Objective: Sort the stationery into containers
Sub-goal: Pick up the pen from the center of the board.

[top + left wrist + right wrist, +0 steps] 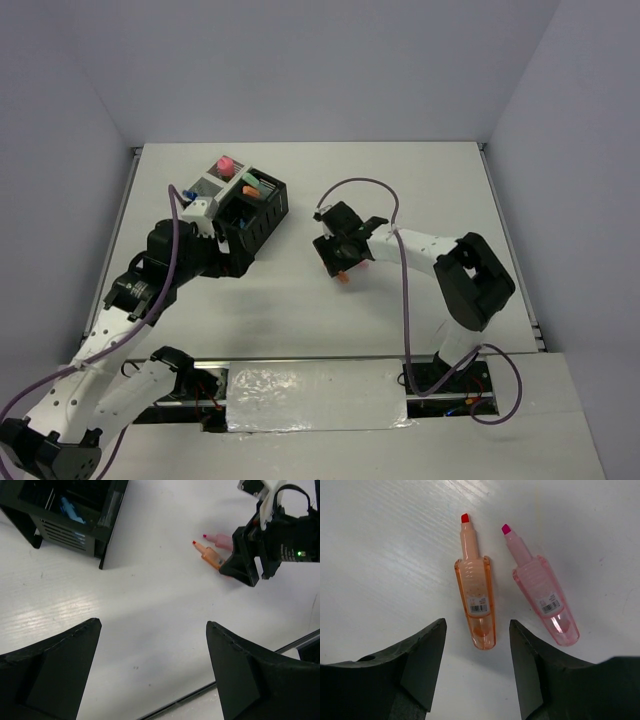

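An orange highlighter (pixel 475 605) and a pink highlighter (pixel 545 597) lie uncapped side by side on the white table. My right gripper (pixel 476 630) is open just above them, with its jaws on either side of the orange one's rear end and not touching it. In the top view the right gripper (pixel 340 255) hides most of both highlighters; only an orange end and a bit of the pink one show. The containers (pixel 262 215) stand at the back left and hold a pink-capped bottle (pixel 225 161) and orange and green markers (pixel 250 186). My left gripper (pixel 153 630) is open and empty beside the black bin (pixel 75 535).
The left wrist view shows a blue item (pixel 70 510) inside the black bin, and the right gripper (pixel 265 545) over both highlighters (pixel 210 556). A metal rail (pixel 320 365) runs along the table's near edge. Purple cables loop off both arms.
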